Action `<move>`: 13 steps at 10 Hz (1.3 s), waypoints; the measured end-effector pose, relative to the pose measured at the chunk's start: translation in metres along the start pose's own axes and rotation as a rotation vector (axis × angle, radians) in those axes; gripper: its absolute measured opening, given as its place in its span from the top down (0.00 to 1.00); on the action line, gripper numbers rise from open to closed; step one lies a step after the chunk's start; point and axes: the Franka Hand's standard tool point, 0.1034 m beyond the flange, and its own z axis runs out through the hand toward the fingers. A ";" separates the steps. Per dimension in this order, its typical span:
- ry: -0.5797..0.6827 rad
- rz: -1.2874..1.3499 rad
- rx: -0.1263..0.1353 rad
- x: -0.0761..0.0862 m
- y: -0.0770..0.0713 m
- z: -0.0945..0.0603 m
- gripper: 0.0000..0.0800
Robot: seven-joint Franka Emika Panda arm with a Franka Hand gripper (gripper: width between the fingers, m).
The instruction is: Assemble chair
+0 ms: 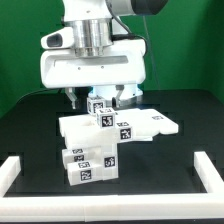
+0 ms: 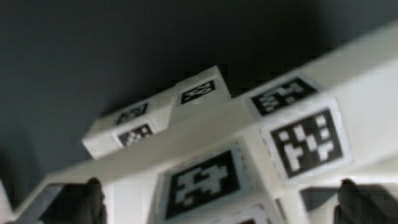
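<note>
chair parts (image 1: 100,145) (image 2: 231,140) are white tagged blocks, stacked up crooked mid-desk, one slab sticking out toward the exterior view's right

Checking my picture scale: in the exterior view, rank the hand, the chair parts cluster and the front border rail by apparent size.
1. Hand with its white body: largest, though nearness may inflate it.
2. Chair parts cluster: nearly as large, so uncertain.
3. Front border rail: long but thin.

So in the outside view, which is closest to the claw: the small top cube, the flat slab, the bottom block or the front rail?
From the gripper:
1. Cube: between the fingers.
2. Slab: just beneath, stretching to the exterior view's right.
3. Bottom block: lower, under the slab.
4. Front rail: along the table's near edge.
</note>
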 end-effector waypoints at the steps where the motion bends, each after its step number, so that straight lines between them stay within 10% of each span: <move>1: 0.004 -0.015 0.004 0.000 0.002 -0.001 0.19; 2: 0.000 0.046 0.001 0.000 0.002 0.000 0.20; 3: 0.000 0.043 0.000 -0.001 0.002 0.000 0.45; 5: -0.001 0.158 0.000 -0.001 0.002 0.001 0.65; 13: 0.016 1.030 -0.005 0.004 0.003 0.002 0.65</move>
